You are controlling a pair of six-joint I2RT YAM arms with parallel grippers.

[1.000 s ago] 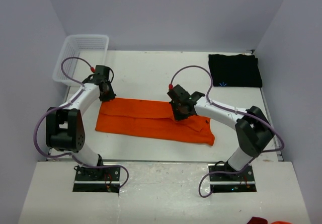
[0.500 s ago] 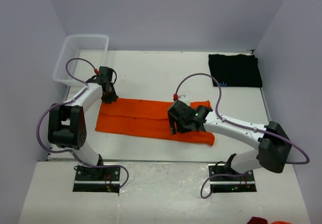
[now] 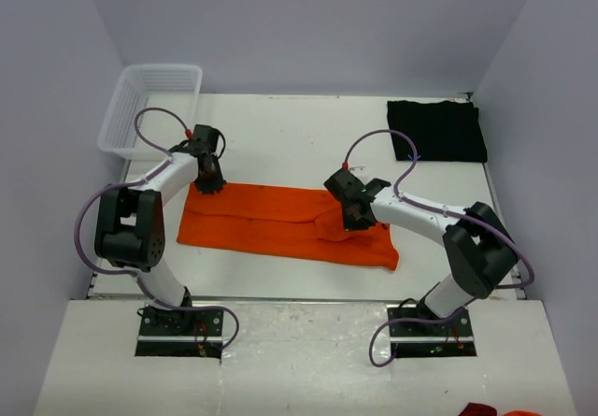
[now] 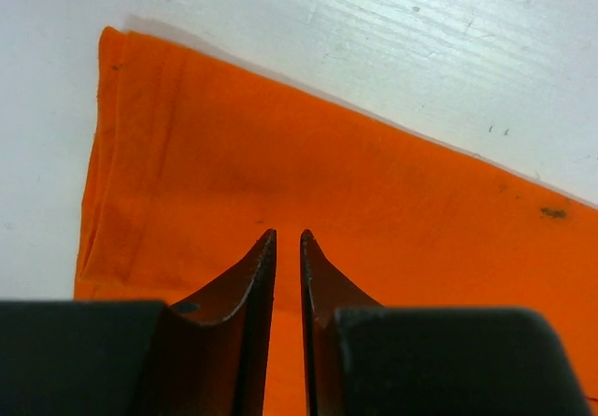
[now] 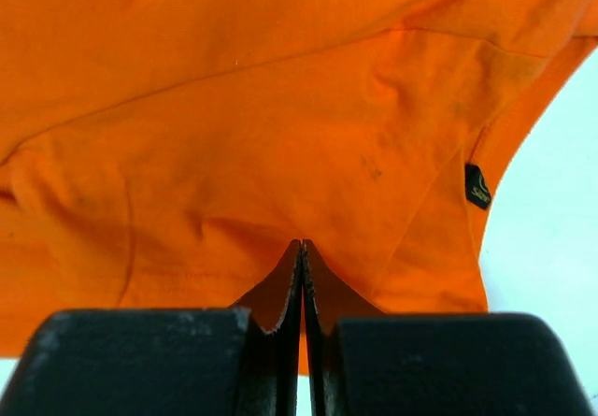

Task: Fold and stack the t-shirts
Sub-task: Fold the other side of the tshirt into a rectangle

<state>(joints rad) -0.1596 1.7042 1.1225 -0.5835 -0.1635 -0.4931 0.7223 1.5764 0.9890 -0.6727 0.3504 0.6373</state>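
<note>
Swinging back toward its own side, the right gripper [image 3: 356,218] is clamping together on the orange shirt [image 3: 266,222], seemingly pinching a tuck. The left gripper [image 3: 211,183] is hovering nearly closed over the far left corner; whether it is gripping, I cannot tell. Soft and light, the shirt is lying across the table [image 3: 280,136], wanting corner holds.

Your left hand [image 4: 288,236] enters from the lower edge, its two dark fingers [image 4: 250,280] a narrow slit apart, tips over the orange t-shirt [image 4: 308,154]. The shirt lies flat on the white desk [image 4: 374,23]. Its corner sits upper left, layered edges run down its left side, and a small dark speck [image 4: 552,213] marks it at right.
</note>
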